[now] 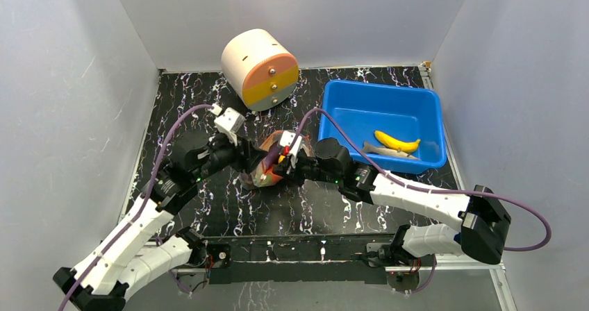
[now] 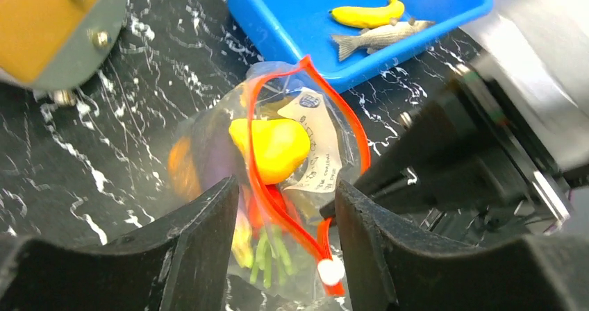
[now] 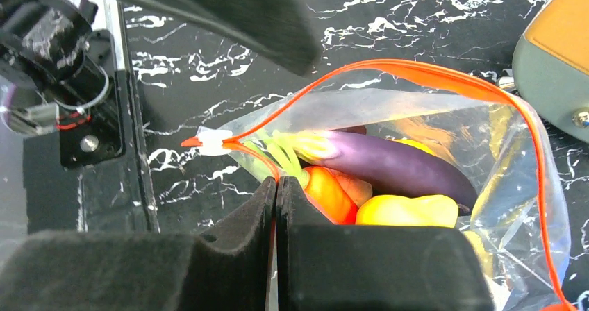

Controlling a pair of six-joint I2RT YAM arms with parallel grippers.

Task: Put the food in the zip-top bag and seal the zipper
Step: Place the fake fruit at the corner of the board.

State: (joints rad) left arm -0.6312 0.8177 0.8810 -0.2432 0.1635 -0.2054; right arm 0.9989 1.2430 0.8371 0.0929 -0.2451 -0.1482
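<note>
Clamped the right gripper (image 3: 276,186) tight on the zipper (image 3: 430,71), lower centre of its wrist view. Held the left gripper (image 2: 286,186) wide astride the zip-top bag (image 2: 208,134), mid-frame, eggplant (image 3: 396,165) inside. Saw a banana (image 1: 397,141) in the blue bin (image 1: 347,110), upper right.

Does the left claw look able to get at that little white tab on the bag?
Probably yes: the left gripper is open and the tab sits uncovered between its fingers. The right gripper only pinches the bag edge.
</note>
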